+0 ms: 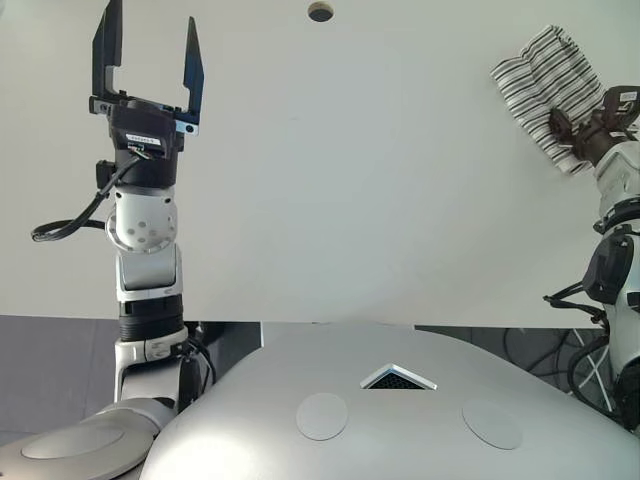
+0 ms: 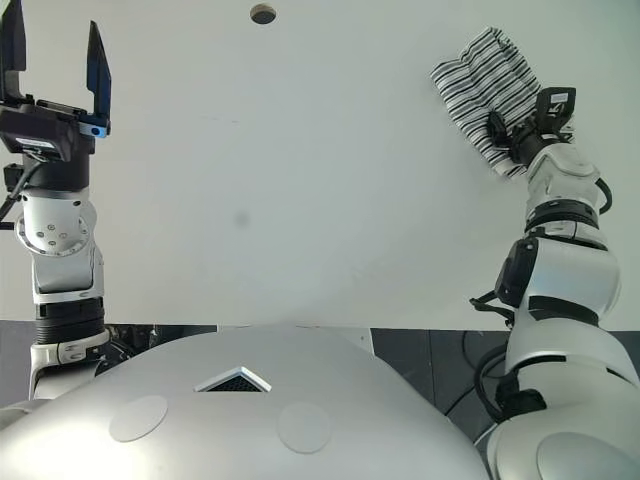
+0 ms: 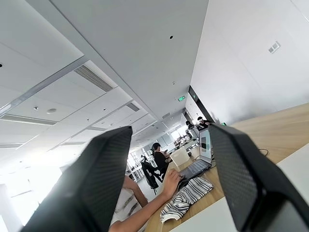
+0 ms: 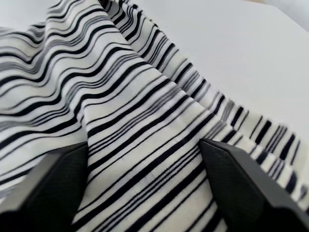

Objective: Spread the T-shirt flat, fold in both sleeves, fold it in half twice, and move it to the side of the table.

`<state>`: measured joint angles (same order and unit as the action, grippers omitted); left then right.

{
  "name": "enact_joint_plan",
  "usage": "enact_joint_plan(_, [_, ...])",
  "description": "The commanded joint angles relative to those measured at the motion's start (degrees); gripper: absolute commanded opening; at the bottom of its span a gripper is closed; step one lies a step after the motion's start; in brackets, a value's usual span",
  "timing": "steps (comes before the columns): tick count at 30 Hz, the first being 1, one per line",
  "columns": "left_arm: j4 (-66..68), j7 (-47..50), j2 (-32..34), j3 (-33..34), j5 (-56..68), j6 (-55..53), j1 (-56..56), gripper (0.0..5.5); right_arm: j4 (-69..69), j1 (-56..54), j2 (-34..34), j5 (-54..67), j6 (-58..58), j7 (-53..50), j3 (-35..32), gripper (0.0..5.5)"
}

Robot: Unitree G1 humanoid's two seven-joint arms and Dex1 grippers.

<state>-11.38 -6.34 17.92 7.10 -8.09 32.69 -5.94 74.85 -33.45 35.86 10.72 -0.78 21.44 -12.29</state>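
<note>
We see the shirt at the frame's upper right, its long axis slanting down-right, lying between the parted jaws of our right gripper, while our left gripper, jaws apart, stands well away at upper left.

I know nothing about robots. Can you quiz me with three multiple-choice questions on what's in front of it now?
1. Where on the table does the T-shirt lie? A far right, B middle, C near left.
2. What is its pattern? A plain red, B black and white stripes, C blue dots.
3. How is the left pincer? A shut on cloth, B open and empty, C shut on a cup.
Answers: 1 A, it lies bunched by the right pincer; 2 B, stripes show clearly; 3 B, fingers apart, nothing between.
</note>
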Motion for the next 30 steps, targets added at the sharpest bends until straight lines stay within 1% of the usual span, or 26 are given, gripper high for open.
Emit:
enact_joint_plan(1, [-1.1, 0.8, -0.4, 0.5, -1.4, -1.1, -1.0, 2.92, 4.0, 3.7, -3.3, 2.3, 7.3, -5.6, -6.1, 3.99])
enact_joint_plan(3, [-1.0, 1.3, -0.8, 0.5, -1.8, -1.2, -1.4, 2.92, 4.0, 3.7, -4.1, 3.6, 8.0, -8.9, -9.4, 3.99])
enact_joint_plan(6, [-0.7, 2.1, -1.6, 0.2, -2.9, -1.0, -1.5, 2.92, 4.2, 5.4, -4.2, 4.1, 8.9, -16.4, -13.1, 3.99])
enact_joint_plan(10, [-0.6, 2.7, -1.9, 0.2, -3.5, -0.8, -1.6, 2.92, 4.0, 5.6, -3.2, 3.6, 8.1, -19.9, -16.0, 3.99])
enact_joint_plan(12, [-0.7, 2.9, -2.1, -0.1, -3.9, -0.8, -1.5, 2.92, 3.1, 2.0, -2.2, 3.1, 4.5, -19.3, -16.1, 3.99])
enact_joint_plan(14, [-1.3, 3.0, -2.1, -0.2, -4.0, -0.8, -1.1, 2.92, -0.8, -2.0, -0.9, 2.3, -3.7, -17.8, -15.3, 3.99])
enact_joint_plan(15, [-2.2, 3.3, -2.4, 0.0, -3.7, -0.8, -1.0, 2.92, -8.1, -1.9, -2.0, 2.2, -8.7, -16.8, -14.4, 3.99])
enact_joint_plan(17, [-4.0, 4.0, -3.1, 0.5, -3.2, -1.2, -0.8, 2.92, -26.3, 1.8, -5.7, 1.7, -13.6, -17.3, -12.1, 3.99])
enact_joint_plan(18, [-4.5, 4.6, -3.7, 0.6, -3.3, -1.4, -0.7, 2.92, -37.8, 5.1, -7.9, -0.7, -15.0, -19.9, -10.0, 3.99])
enact_joint_plan(20, [-3.5, 5.6, -5.0, -0.1, -4.3, -1.3, 0.0, 2.92, -59.5, 12.1, -13.2, -6.1, -16.1, -23.4, -4.6, 3.99])
enact_joint_plan(22, [-0.2, 6.7, -6.4, -0.7, -4.5, -1.4, 2.0, 2.92, -73.0, 18.1, -18.7, -9.3, -17.3, -23.5, 2.4, 3.99])
enact_joint_plan(24, [3.3, 8.1, -9.1, -1.5, -4.1, -2.5, 4.0, 2.92, -76.6, 22.7, -26.1, -10.8, -19.3, -22.6, 11.7, 3.99])
enact_joint_plan(26, [6.0, 10.2, -11.8, -2.4, -4.8, -3.1, 4.7, 2.92, -75.1, 25.2, -30.9, -12.0, -20.6, -22.2, 17.0, 3.99])
enact_joint_plan(28, [9.2, 13.6, -14.4, -3.1, -6.4, -1.8, 5.3, 2.92, -72.8, 27.2, -33.4, -16.0, -23.0, -24.9, 18.3, 3.99])
enact_joint_plan(30, [13.2, 16.4, -15.8, -4.3, -8.6, 1.1, 5.8, 2.92, -70.6, 29.1, -34.8, -19.3, -27.9, -27.3, 18.7, 3.99])
